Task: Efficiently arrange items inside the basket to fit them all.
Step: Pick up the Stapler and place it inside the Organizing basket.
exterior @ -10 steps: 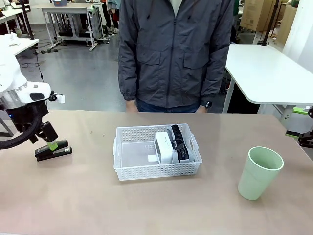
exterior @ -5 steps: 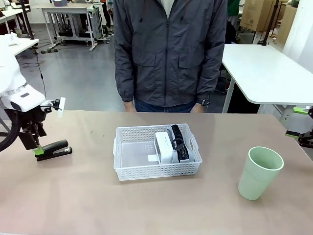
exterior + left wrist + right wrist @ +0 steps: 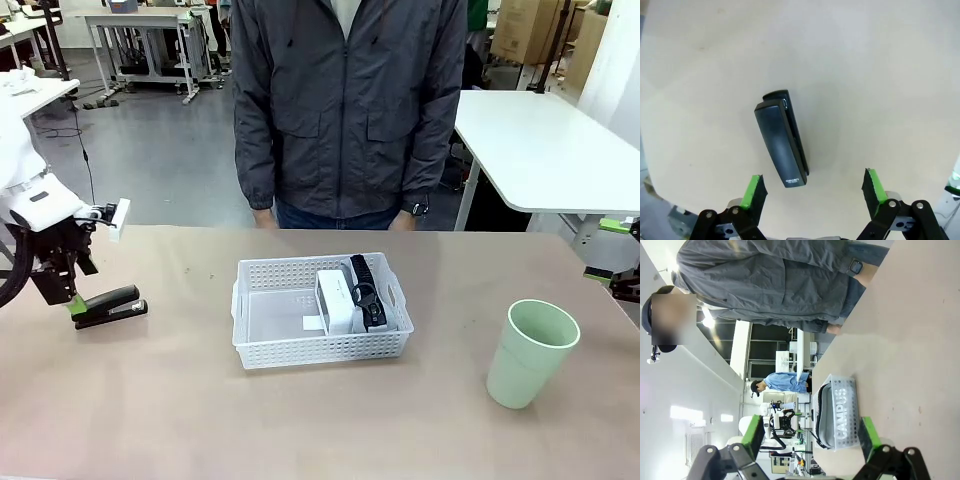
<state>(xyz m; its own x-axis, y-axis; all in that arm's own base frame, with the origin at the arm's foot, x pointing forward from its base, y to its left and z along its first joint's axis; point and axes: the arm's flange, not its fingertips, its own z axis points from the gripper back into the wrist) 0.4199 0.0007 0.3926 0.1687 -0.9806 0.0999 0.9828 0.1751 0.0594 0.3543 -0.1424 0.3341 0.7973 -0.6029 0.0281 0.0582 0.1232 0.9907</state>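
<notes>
On the desk [image 3: 200, 420] the black stapler [image 3: 781, 138] is seen just ahead of the left jaws, lengthwise to them. Right and left jaws are released

My left gripper [image 3: 72, 303] now hangs farther left than a second ago, swung off the middle of the black stapler [image 3: 112, 305] to its left end (my wrist is more upright too). The person [image 3: 345, 110] stands slightly farther left.
</notes>
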